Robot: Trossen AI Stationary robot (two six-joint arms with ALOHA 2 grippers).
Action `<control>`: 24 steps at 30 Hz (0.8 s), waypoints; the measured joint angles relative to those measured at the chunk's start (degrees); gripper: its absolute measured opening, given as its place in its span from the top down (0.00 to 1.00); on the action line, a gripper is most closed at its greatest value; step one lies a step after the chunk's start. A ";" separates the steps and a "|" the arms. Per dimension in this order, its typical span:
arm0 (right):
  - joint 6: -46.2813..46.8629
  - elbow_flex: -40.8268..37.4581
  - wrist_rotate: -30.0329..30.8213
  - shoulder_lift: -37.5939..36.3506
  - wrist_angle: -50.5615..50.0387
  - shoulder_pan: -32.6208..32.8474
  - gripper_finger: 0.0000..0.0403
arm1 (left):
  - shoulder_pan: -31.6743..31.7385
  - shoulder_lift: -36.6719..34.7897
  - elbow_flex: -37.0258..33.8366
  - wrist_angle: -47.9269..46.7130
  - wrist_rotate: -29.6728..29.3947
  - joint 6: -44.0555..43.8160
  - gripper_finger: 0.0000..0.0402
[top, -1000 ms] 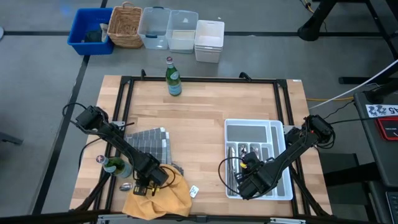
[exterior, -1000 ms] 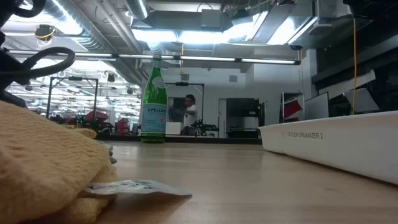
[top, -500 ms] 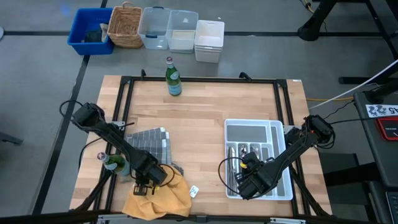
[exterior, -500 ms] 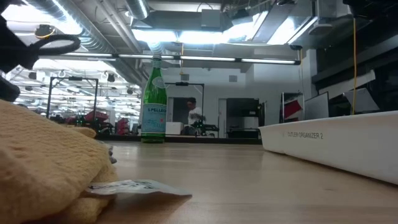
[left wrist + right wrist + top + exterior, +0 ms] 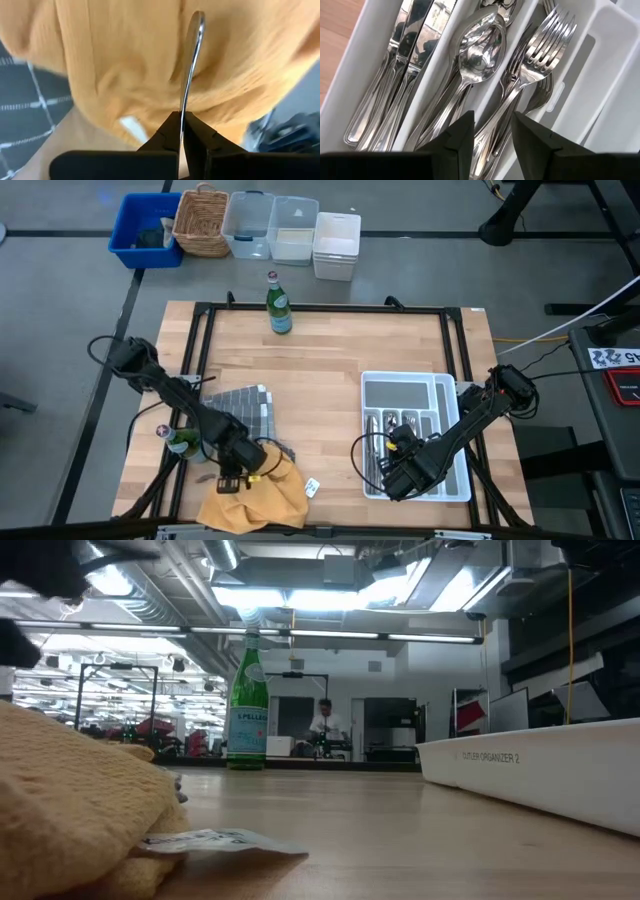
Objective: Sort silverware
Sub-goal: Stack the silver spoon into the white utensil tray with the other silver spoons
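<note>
My left gripper [image 5: 240, 472] hangs over the yellow cloth [image 5: 255, 498] at the table's near left, shut on a slim piece of silverware [image 5: 190, 65] that shows edge-on; which kind it is I cannot tell. My right gripper [image 5: 492, 120] stands open above the white divided tray [image 5: 415, 395] at the near right, touching nothing. In the tray, knives [image 5: 395, 85], spoons [image 5: 477, 55] and forks [image 5: 545, 45] lie each in a compartment of their own. My left gripper pinches one end of the silver piece [image 5: 181, 111] between its two fingertips. The fingers slant down from above, and the piece runs on past them along their line. Its rounded free end [image 5: 198, 20] is over the yellow cloth; whether it touches the cloth I cannot tell.
A grey checked cloth [image 5: 240, 408] lies beyond the yellow one, with a green bottle [image 5: 185, 445] at its left. A second green bottle [image 5: 278, 308] stands at the far edge. A white tag [image 5: 311, 488] lies beside the yellow cloth. Bins and a basket [image 5: 200, 222] are behind the table.
My left arm has risen: in the low view its dark shape has climbed toward the top edge, and in the high view its elbow has swung toward the table's left edge. The gripper has stayed over the yellow cloth.
</note>
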 joint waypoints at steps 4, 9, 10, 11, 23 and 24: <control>-0.01 0.00 -0.02 0.00 0.23 0.00 0.67 | 2.04 -2.53 0.00 6.49 -1.36 -2.58 1.00; -1.54 1.82 -0.06 0.00 0.21 0.00 0.67 | 5.06 -4.13 0.04 18.47 -3.19 -2.15 1.00; -2.60 2.58 -0.07 0.00 0.20 0.00 0.67 | 5.73 -4.13 0.04 20.88 -3.22 -1.54 1.00; -3.59 3.43 -0.07 0.00 0.20 0.00 0.67 | 6.30 -4.13 0.04 23.13 -3.25 -0.86 1.00; -18.46 14.79 5.70 -0.03 0.28 0.00 0.67 | 15.74 -4.13 0.04 49.46 -3.37 -0.46 1.00; -19.41 15.53 7.13 -0.04 0.31 0.00 0.67 | 16.59 -4.13 0.04 51.24 -3.35 -1.19 1.00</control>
